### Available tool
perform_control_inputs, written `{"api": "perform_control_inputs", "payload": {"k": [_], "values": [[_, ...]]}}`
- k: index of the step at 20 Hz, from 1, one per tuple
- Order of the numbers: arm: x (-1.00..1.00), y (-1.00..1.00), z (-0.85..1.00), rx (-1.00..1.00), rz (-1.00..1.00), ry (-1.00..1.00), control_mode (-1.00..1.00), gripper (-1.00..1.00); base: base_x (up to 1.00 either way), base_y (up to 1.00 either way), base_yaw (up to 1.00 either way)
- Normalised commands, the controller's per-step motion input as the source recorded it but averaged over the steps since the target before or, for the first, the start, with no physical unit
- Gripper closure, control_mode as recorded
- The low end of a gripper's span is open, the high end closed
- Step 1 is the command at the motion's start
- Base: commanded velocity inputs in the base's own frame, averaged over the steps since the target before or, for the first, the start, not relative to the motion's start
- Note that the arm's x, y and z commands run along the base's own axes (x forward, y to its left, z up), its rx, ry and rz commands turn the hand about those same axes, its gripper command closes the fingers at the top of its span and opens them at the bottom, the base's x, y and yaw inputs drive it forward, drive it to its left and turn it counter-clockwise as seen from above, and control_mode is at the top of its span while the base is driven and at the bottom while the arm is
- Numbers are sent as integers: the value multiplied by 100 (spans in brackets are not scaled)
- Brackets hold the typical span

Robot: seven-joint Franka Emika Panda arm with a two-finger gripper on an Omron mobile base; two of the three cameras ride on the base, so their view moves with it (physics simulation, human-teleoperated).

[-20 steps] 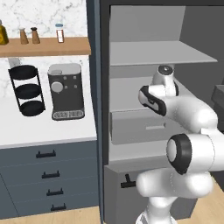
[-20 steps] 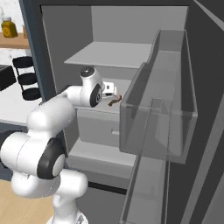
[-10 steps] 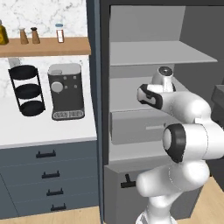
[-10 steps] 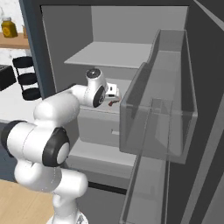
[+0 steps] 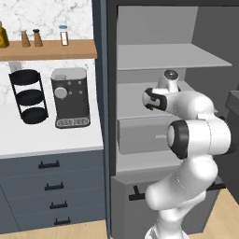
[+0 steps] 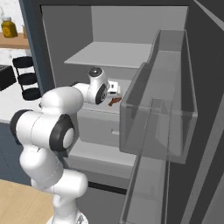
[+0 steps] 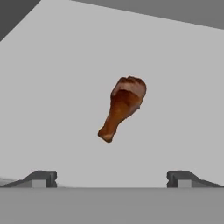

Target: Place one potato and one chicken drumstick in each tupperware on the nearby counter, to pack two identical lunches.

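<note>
Gripper [image 7: 111, 178] wide open, holding nothing: the two dark fingertips [image 7: 40, 178] sit far apart at the bottom of the hand view, bare shelf between them. Reddish-brown club-shaped chicken drumstick [image 7: 122, 108] lies centre frame in the hand view on the flat light-grey fridge shelf [image 7: 52, 109], thick end up-right, narrow end down-left, clear of both tips. In the right base view the drumstick [image 6: 115, 101] shows just right of the white wrist, middle of the frame, on the middle shelf of the open grey fridge [image 6: 65, 30]. White worktop counter [image 5: 46, 140] over dark blue-grey drawers sits at left of the left base view, carrying a black coffee machine [image 5: 70, 98] and a black three-tier rack [image 5: 29, 95].
</note>
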Motion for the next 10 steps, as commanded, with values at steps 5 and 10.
{"api": "perform_control_inputs", "payload": {"k": [5, 10], "values": [[25, 0, -3, 1, 0, 1, -100, -100, 0, 0, 0], [14, -1, -5, 0, 0, 0, -100, -100, 0, 0, 0]]}}
